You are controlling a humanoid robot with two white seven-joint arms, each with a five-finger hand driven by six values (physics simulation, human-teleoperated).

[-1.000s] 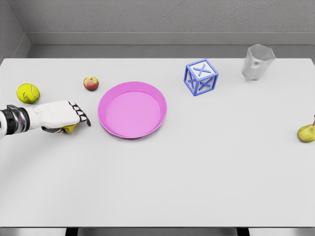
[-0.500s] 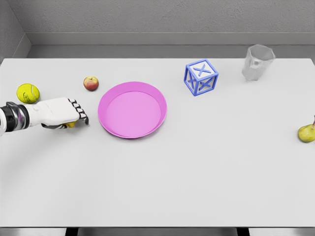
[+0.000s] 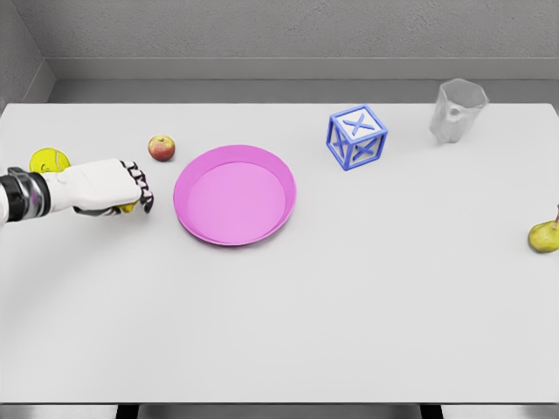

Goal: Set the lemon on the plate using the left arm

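My left hand (image 3: 131, 194) reaches in from the left edge, just left of the pink plate (image 3: 234, 194). Its fingers are curled around the yellow lemon (image 3: 129, 206), of which only a small sliver shows under the palm. The hand seems raised a little off the table. The plate holds nothing. My right arm is out of view.
A small red apple (image 3: 161, 147) lies just above the hand. A yellow tennis ball (image 3: 45, 160) is partly hidden behind my wrist. A blue cube frame (image 3: 357, 137) and a clear glass (image 3: 457, 110) stand at the back right. A pear (image 3: 545, 236) is at the right edge.
My left hand has moved upward in the picture with the lemon in its grasp, and now covers part of the tennis ball.
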